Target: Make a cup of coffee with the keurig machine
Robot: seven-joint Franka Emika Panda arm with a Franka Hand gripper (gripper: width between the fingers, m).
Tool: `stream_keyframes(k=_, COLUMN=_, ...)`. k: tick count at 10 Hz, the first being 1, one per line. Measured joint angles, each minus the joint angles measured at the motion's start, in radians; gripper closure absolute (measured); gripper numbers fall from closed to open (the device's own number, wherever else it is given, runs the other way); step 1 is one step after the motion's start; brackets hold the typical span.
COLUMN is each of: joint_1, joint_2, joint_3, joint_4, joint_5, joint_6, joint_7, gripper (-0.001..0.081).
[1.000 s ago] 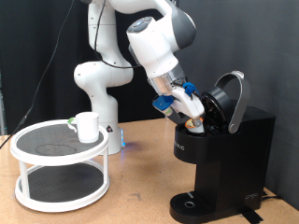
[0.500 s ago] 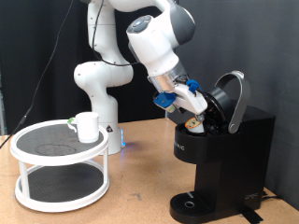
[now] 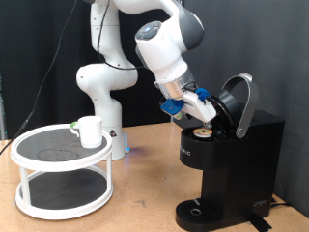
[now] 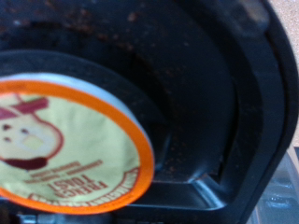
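In the exterior view, the gripper [image 3: 203, 111] is at the open mouth of the keurig machine [image 3: 230, 159], almost where it was a second ago. A coffee pod [image 3: 204, 125] is showing between its fingers, but the fingers are open, and the pod is sitting in the brew chamber; by that reading the loading step is nearly done. The machine is tall, black and glossy, its rounded lid [image 3: 239, 101] tilted up and back. The cup [image 3: 90, 130], small, white and smooth, is standing well apart on the top shelf of a round white two-tier stand [image 3: 29, 174] with dark mesh decks, at the view's left.

In the wrist view, the coffee pod [image 4: 65, 140] is filling the lower left of the frame: a flat foil lid, cream with an orange rim and print. Behind it the keurig machine [image 4: 224, 103] is curving round as a dark plastic well, dusted with brown grounds.
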Motion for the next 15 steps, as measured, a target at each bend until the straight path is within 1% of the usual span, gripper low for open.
stream_keyframes(k=2, joint_1=0.000, joint_2=-0.002, joint_3=0.005, joint_4=-0.006, joint_5=0.019, joint_6=0.013, joint_7=-0.002, gripper=0.0072)
stream_keyframes(k=4, joint_1=-0.001, joint_2=-0.031, joint_3=0.004, joint_4=-0.033, joint_5=0.106, joint_6=0.085, joint_7=-0.049, gripper=0.0072)
stream_keyframes(k=6, joint_1=-0.014, joint_2=-0.088, joint_3=-0.003, joint_4=-0.067, joint_5=0.110, joint_6=0.088, joint_7=-0.047, gripper=0.0072)
stream_keyframes(k=8, joint_1=-0.014, joint_2=-0.085, joint_3=-0.003, joint_4=-0.067, joint_5=0.112, joint_6=0.087, joint_7=-0.047, gripper=0.0072)
stream_keyframes(k=9, joint_1=-0.014, joint_2=-0.087, joint_3=-0.006, joint_4=-0.061, joint_5=0.143, joint_6=0.082, joint_7=-0.058, gripper=0.0072)
stream_keyframes(k=10, joint_1=-0.014, joint_2=-0.090, joint_3=-0.012, joint_4=-0.048, joint_5=0.187, joint_6=0.065, joint_7=-0.072, gripper=0.0072)
stream_keyframes(k=12, joint_1=-0.014, joint_2=-0.101, joint_3=-0.020, joint_4=0.005, joint_5=0.270, joint_6=0.017, joint_7=-0.078, gripper=0.0072)
stream_keyframes(k=13, joint_1=-0.013, joint_2=-0.105, joint_3=-0.020, joint_4=0.033, joint_5=0.298, joint_6=0.008, joint_7=-0.076, gripper=0.0072)
stream_keyframes(k=15, joint_1=-0.011, joint_2=-0.110, joint_3=-0.014, joint_4=0.087, joint_5=0.316, joint_6=-0.009, joint_7=-0.056, gripper=0.0072)
